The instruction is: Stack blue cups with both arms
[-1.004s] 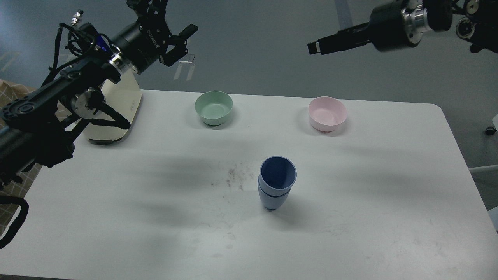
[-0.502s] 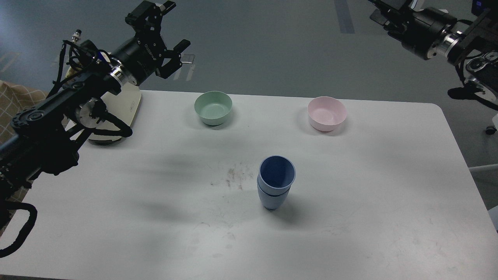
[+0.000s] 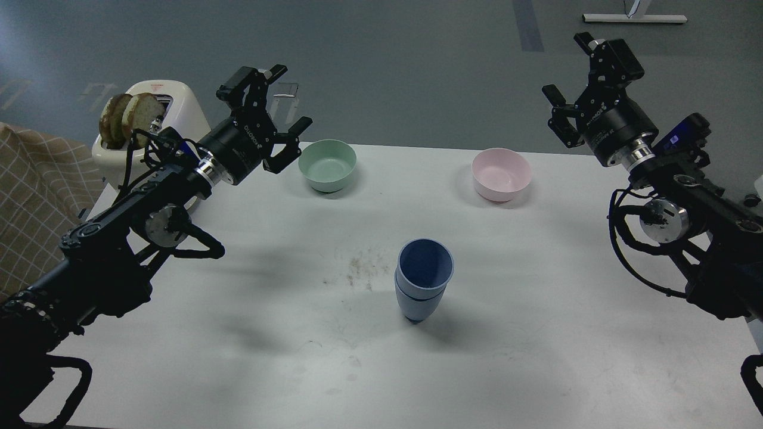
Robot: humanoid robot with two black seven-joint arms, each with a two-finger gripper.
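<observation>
The two blue cups [image 3: 422,286] stand nested one inside the other, upright, in the middle of the white table [image 3: 536,333]. My left gripper [image 3: 271,110] is open and empty, raised at the back left, just left of the pale green bowl. My right gripper [image 3: 581,74] is open and empty, raised at the back right, beyond the pink bowl. Both grippers are far from the cups.
A pale green bowl [image 3: 327,164] and a pink bowl [image 3: 501,173] sit at the table's back. A white toaster [image 3: 149,119] with bread slices stands at the back left corner. A checkered cloth [image 3: 30,202] lies left of the table.
The left arm has come down and the right one has swung outward toward the table's right side; the left gripper now sits beside the green bowl, the right one at the right edge. The stacked cups have not moved.
</observation>
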